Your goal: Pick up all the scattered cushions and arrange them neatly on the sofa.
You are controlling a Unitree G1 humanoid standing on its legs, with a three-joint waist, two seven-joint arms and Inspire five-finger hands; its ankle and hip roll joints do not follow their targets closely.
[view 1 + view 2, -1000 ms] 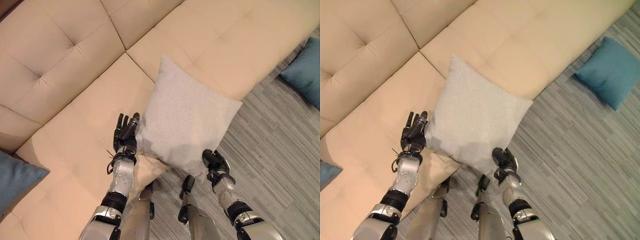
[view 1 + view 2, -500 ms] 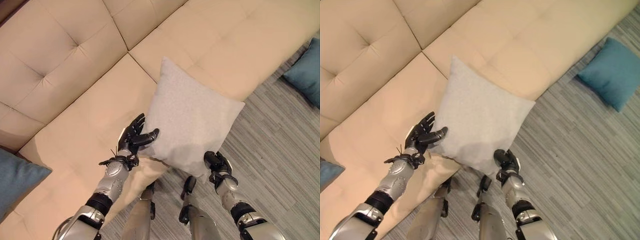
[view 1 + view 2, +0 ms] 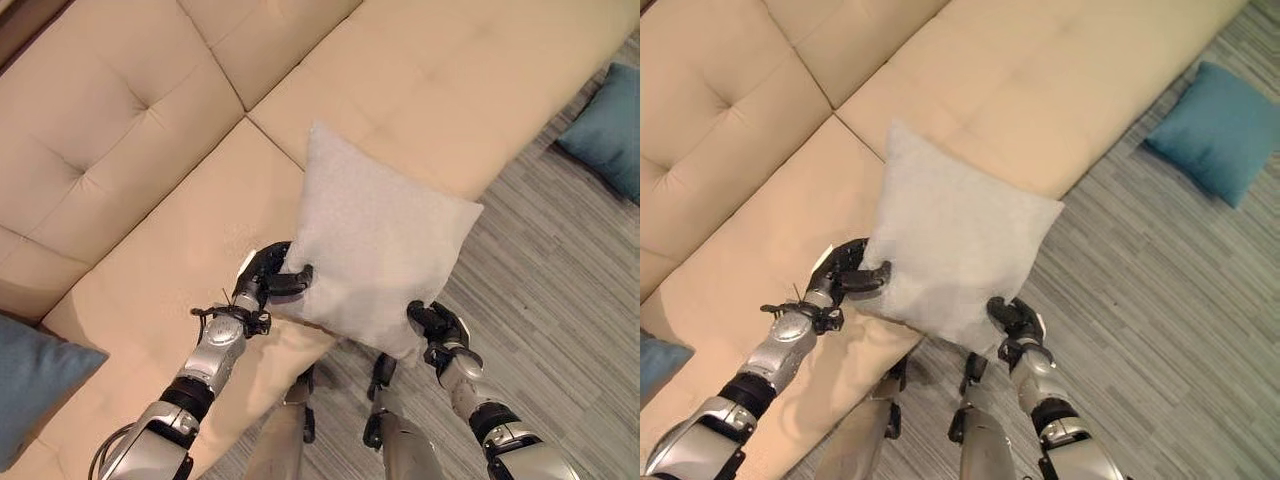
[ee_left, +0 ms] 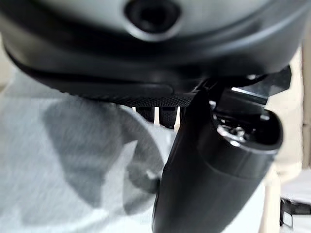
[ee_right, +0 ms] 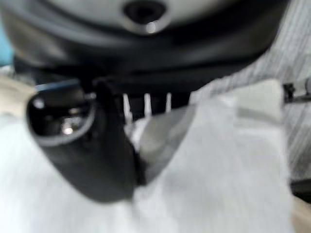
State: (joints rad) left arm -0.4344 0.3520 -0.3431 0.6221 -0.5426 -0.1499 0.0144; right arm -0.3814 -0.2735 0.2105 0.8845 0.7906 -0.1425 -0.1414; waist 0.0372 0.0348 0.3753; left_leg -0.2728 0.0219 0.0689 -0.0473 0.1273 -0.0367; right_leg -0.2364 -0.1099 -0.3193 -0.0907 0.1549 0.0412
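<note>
Count: three cushions, one sofa, two hands.

One grey cushion [image 3: 375, 255] was held above the front edge of the beige sofa [image 3: 150, 130], tilted, its far corner over the seat and its near right corner out over the striped floor [image 3: 1160, 300]. The left hand [image 3: 268, 280] gripped its left edge, thumb curled onto the upper face with the fingers going under the cloth. The right hand [image 3: 435, 325] clamped the near right corner from below, fingers curled round the fabric.

Two teal cushions: one lay on the floor [image 3: 1212, 130] to the right, close to the sofa front; the other [image 3: 35, 375] was at the left end of the sofa seat, cut by the picture's edge.

Differences between views: the right eye view showed the floor cushion whole, whereas the left eye view caught just part of it at the right border. The left eye view showed more of the teal cushion on the seat; the right eye view showed a small corner of it.

The left wrist view showed the thumb [image 4: 204, 184] pressed onto grey cloth [image 4: 63, 160], with fingertips past it. The right wrist view showed the thumb [image 5: 92, 145] pinching a fold of the grey cushion [image 5: 218, 160], striped floor beyond.
</note>
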